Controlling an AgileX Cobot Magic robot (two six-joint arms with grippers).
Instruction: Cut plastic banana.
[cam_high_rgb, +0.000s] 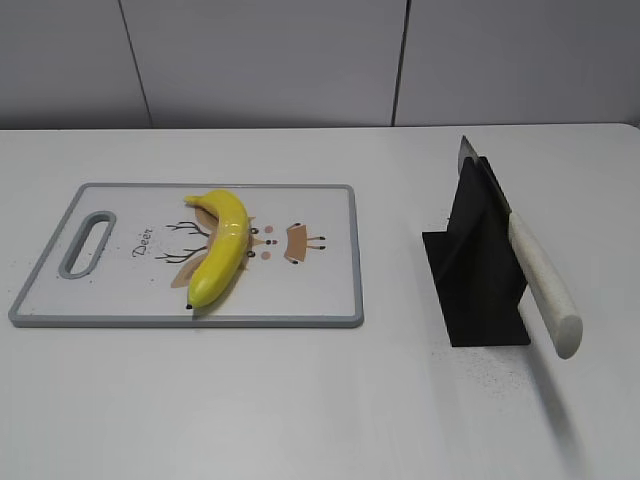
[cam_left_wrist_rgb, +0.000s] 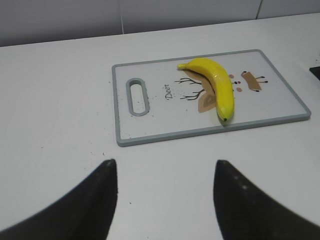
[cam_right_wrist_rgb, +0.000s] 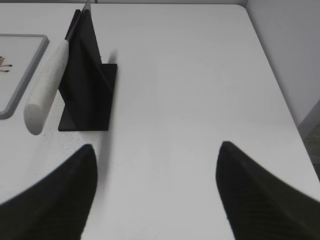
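Note:
A yellow plastic banana (cam_high_rgb: 222, 247) lies on a white cutting board with a grey rim (cam_high_rgb: 330, 318); both also show in the left wrist view, the banana (cam_left_wrist_rgb: 218, 84) on the board (cam_left_wrist_rgb: 150, 140). A knife with a white handle (cam_high_rgb: 541, 283) rests slanted in a black stand (cam_high_rgb: 478, 270); the right wrist view shows the knife (cam_right_wrist_rgb: 47, 85) and the stand (cam_right_wrist_rgb: 90, 90). My left gripper (cam_left_wrist_rgb: 165, 167) is open and empty over the bare table in front of the board. My right gripper (cam_right_wrist_rgb: 156, 150) is open and empty, to the right of the stand. Neither gripper shows in the exterior view.
The white table (cam_high_rgb: 320, 400) carries the board on the left and the stand on the right. The table's right edge (cam_right_wrist_rgb: 280, 95) shows in the right wrist view. A grey wall (cam_high_rgb: 300, 60) runs behind the table.

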